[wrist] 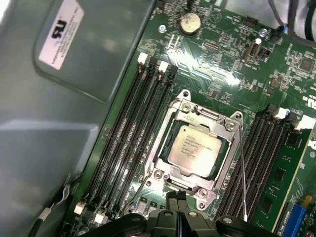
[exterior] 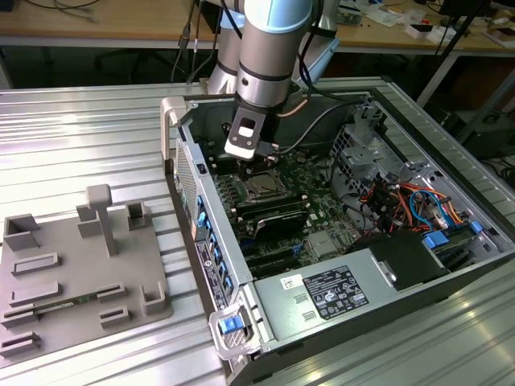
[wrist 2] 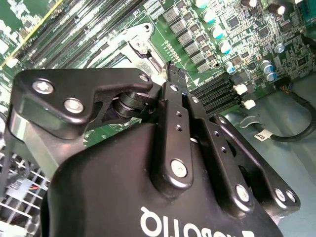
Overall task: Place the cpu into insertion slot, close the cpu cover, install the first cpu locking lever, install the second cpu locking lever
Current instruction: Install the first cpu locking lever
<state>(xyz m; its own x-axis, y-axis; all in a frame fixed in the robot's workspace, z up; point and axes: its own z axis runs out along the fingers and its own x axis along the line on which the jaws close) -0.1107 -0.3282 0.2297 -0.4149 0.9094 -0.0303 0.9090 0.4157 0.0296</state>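
The cpu point(wrist: 193, 150), a flat silver-grey square, lies inside the insertion slot point(wrist: 159, 174) on the green motherboard. The cpu cover point(wrist: 167, 143), a thin silvery frame, lies flat around the chip's edges. A thin wire locking lever point(wrist: 242, 168) runs along one side of the socket, and another wire point(wrist: 134, 196) curls out at the opposite corner. My gripper point(wrist: 177, 196) hovers just beside the socket's edge, its two black fingers pressed together with nothing between them. In the second wrist view the gripper point(wrist 2: 171, 69) points at the socket point(wrist 2: 140, 47). In the exterior view the gripper point(exterior: 251, 161) hangs just above the cpu point(exterior: 261, 187).
Long black memory slots point(wrist: 133, 128) flank the socket, with a green module point(wrist: 279, 182) seated on one side. A coin battery point(wrist: 190, 22) and the grey case wall point(wrist: 59, 123) are close by. A grey fixture plate point(exterior: 80, 273) lies outside the case at the exterior view's left; cables point(exterior: 410, 201) fill the right.
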